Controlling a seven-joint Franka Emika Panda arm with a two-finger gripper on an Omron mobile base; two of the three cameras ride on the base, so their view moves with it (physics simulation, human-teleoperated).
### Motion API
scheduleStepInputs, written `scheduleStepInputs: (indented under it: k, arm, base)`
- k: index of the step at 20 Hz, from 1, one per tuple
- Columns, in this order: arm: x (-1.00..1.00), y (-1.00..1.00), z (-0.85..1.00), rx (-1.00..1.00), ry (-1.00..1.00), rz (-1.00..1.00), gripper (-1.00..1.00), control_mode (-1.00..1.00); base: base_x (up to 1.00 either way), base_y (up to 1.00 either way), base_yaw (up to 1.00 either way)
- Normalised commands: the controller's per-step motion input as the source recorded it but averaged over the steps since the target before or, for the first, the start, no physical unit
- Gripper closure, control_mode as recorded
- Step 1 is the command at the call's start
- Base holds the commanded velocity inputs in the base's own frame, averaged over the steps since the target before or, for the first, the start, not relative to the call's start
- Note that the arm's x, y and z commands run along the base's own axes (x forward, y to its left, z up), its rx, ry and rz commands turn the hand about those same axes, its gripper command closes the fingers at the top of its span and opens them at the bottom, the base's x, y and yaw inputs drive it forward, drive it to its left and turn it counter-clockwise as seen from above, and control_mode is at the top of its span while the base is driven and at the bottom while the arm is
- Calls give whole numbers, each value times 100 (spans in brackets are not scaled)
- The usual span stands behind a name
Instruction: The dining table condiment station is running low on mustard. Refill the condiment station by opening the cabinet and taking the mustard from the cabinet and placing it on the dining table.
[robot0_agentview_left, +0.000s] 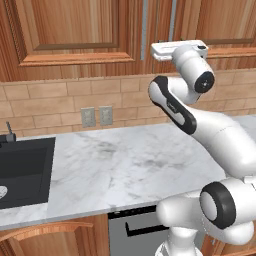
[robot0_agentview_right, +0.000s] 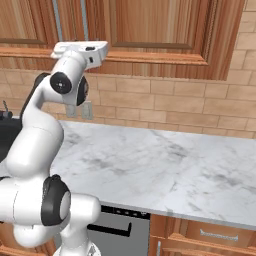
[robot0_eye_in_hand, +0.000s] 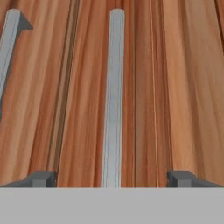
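The cabinet-opening step is in hand: the gripper (robot0_eye_in_hand: 111, 178), jaws spread wide, straddles the silver handle (robot0_eye_in_hand: 113, 96) of the closed cabinet (robot0_agentview_left: 75, 30); the next move calls for closing on it and pulling.

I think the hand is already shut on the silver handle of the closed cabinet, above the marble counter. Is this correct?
Not quite. The hand is open, not shut: in the hand view its two fingertips stand wide apart on either side of the silver handle, without touching it. The rest holds: the cabinet is closed, above the marble counter.
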Motion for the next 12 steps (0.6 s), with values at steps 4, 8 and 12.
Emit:
scheduleStepInputs:
  k: [4,8,12]
  arm:
    - [32,0,16,0,4,0,-100,-100]
    - [36,0,2,0,12,0,-100,-100]
    - [48,16,0,-2,16,-5,100,-100]
  base:
    - [0,0,0]
    - [0,0,0]
    - [0,0,0]
